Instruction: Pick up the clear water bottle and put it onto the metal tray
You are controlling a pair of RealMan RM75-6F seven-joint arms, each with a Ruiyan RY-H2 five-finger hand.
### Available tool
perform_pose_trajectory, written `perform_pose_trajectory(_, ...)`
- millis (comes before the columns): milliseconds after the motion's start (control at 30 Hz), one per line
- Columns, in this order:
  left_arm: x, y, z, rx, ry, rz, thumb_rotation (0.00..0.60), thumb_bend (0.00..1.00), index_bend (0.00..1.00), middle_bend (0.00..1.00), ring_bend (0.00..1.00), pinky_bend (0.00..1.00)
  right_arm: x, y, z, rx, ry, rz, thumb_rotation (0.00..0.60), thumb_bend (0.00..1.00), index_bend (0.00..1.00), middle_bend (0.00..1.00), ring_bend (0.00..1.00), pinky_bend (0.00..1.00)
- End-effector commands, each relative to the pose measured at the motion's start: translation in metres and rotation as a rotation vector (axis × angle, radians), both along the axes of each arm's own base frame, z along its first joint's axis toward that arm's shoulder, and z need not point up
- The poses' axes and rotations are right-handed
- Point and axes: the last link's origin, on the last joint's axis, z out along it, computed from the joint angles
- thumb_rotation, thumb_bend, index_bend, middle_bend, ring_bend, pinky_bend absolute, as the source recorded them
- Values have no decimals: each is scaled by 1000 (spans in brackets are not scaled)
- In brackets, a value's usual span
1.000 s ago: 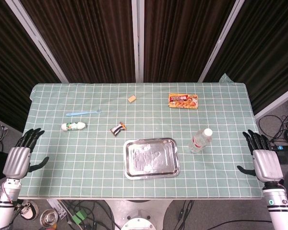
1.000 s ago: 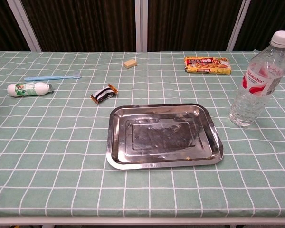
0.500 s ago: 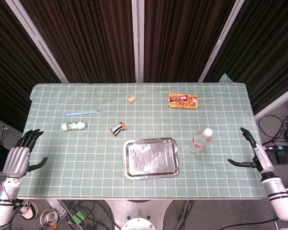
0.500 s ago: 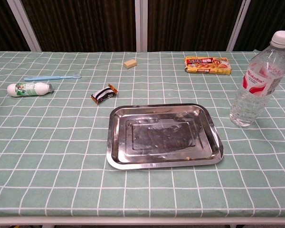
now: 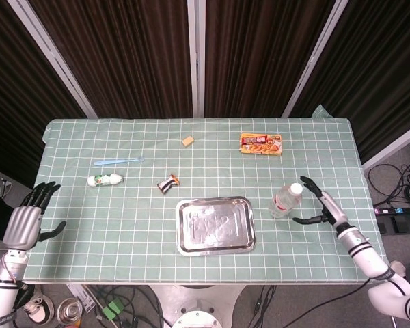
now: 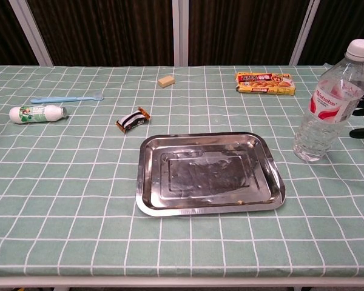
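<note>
Reach for bottle, right hand spread and empty.
Your right hand [image 5: 322,207] hangs just beside the upright clear plastic water bottle [image 6: 329,104], right of the shiny rectangular metal tray [image 6: 210,207]. Wrap the label band squarely; left hand [image 5: 26,220] sits spread, idle.

bare cloth between right hand [image 5: 321,205] and water bottle [image 5: 285,200], unobstructed
</note>
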Motion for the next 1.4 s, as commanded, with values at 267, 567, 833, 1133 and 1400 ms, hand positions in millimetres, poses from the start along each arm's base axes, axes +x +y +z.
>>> perform_pose_trajectory(267, -4, 3, 1, 7, -1, 7, 600, 272, 164, 180, 87, 188, 24, -27, -29, 19, 27, 36, 600, 0, 47, 170, 19, 41)
perform_pose_trajectory(567, -3, 2, 3, 14, -8, 6, 600, 272, 163, 180, 87, 188, 47, -30, -44, 21, 17, 67, 600, 90, 592, 495, 303, 320)
perform_pose_trajectory(833, 2, 0, 5, 19, -15, -5, 600, 272, 164, 180, 87, 188, 76, -32, -25, -58, -31, 123, 600, 127, 701, 573, 378, 403)
perform_pose_trajectory(1133, 7, -1, 4, 11, -26, -14, 600, 272, 164, 180, 87, 188, 146, -32, 43, -233, -155, 270, 600, 128, 703, 578, 378, 405)
perform_pose_trajectory(1400, 8, -3, 4, 11, -35, -15, 600, 272, 164, 180, 87, 188, 55, -7, -5, -64, -10, -44, 600, 131, 703, 577, 378, 407)
